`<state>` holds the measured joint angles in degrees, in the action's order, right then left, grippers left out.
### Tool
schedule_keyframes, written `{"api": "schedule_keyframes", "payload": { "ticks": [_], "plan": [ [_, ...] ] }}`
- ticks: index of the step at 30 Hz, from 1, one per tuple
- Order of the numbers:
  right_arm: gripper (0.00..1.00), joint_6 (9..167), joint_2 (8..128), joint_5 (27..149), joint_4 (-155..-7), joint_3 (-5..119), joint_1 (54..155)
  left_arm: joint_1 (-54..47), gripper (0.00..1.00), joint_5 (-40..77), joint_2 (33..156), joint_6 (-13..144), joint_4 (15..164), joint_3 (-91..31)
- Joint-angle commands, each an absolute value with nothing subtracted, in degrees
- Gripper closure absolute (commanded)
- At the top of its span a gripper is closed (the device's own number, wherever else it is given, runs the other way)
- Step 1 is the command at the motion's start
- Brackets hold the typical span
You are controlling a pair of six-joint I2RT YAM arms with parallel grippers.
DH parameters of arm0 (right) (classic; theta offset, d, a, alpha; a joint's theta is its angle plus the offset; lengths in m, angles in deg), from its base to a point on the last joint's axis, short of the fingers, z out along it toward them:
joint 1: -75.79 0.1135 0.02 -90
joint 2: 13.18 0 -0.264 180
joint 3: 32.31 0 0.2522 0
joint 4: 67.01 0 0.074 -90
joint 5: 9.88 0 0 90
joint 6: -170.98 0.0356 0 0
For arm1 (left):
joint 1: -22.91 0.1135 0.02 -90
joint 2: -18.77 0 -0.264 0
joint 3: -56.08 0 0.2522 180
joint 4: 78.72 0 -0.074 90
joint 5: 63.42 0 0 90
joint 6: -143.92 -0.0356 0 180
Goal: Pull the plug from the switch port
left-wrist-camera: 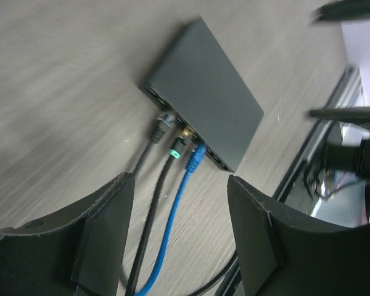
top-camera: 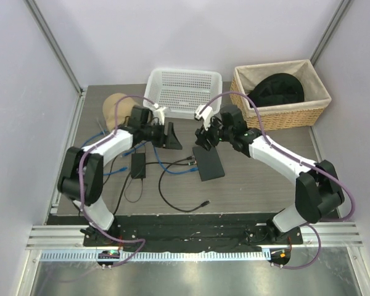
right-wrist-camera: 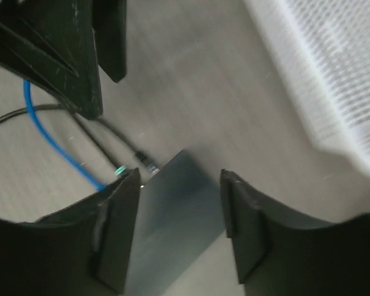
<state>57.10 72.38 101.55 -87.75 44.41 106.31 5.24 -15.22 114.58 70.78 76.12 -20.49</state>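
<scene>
Near the middle of the pale wood-grain counter (top-camera: 259, 185) lies the switch (top-camera: 209, 163), a flat matte-black slab with square corners and its sockets along the long edge facing the left arm. Three cables meet that edge: a dark plug (left-wrist-camera: 160, 129), a black one with a green tab (left-wrist-camera: 176, 148) and a glossy blue one (left-wrist-camera: 194, 157). How deep each one sits is hard to tell.

The left tool (left-wrist-camera: 180, 182) has its wedge-shaped black fingers spread with nothing between them, and it points at the plugs from a short way off. The right tool (right-wrist-camera: 180, 179) is also spread, over the switch's far end (right-wrist-camera: 172, 222). The blurred wrist view leaves contact unclear.

Behind stand a white perforated plastic basket (top-camera: 185, 92) and a woven wicker basket (top-camera: 283, 117) with a cloth lining. A small black adapter brick (top-camera: 138, 165) lies left of the switch.
</scene>
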Motion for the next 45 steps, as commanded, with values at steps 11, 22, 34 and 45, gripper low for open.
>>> {"api": "schedule_keyframes", "payload": {
  "ticks": [11,22,34,45],
  "plan": [
    [0.99,74.21,78.13,97.97,-87.54,34.62,105.32,0.94,0.39,-19.83,132.05,70.36,80.58,-28.87],
    [0.99,73.86,79.37,95.95,-87.8,33.84,105.32,-1.79,0.46,-18.86,140.05,70.45,78.03,-35.46],
    [0.99,73.77,79.72,95.15,-87.45,32.6,105.32,-1.79,0.52,-24.4,143.13,60.08,66.17,-39.42],
    [0.99,73.69,80.43,95.06,-87.54,32.78,105.32,-2.66,0.54,-22.64,143.93,58.05,64.67,-40.03]
  ]
}}
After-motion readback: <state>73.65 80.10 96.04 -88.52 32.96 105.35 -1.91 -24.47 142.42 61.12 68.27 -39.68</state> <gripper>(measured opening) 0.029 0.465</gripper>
